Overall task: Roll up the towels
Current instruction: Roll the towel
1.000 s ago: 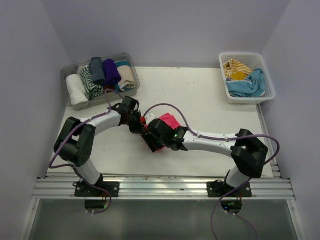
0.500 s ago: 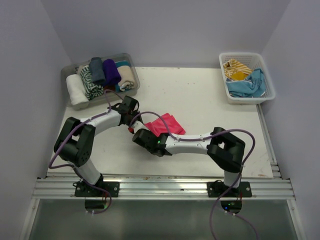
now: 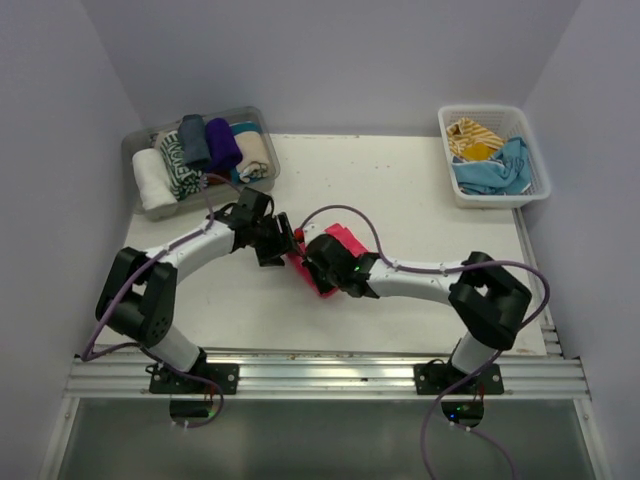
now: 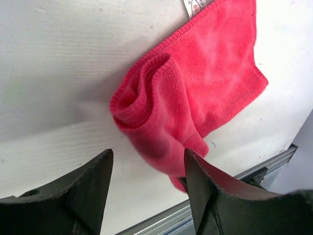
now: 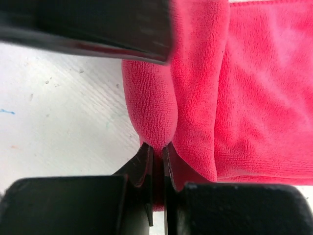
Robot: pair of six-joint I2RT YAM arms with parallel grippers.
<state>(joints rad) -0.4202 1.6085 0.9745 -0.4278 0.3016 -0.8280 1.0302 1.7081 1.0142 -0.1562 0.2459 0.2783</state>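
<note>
The hot pink towel lies on the tabletop near the middle, between the two arms, with one end bunched into a loose roll. The right hand is closed, pinching a fold at that towel's edge. The left hand is open, its fingers spread over the rolled end. Rolled towels fill the clear tray at far left. Loose towels sit in the white basket at far right.

On the worktop, a pink towel lies bunched between the left tool and the right tool. A clear tray at the far left corner holds rolled towels; a white basket at the far right corner holds loose towels.
</note>
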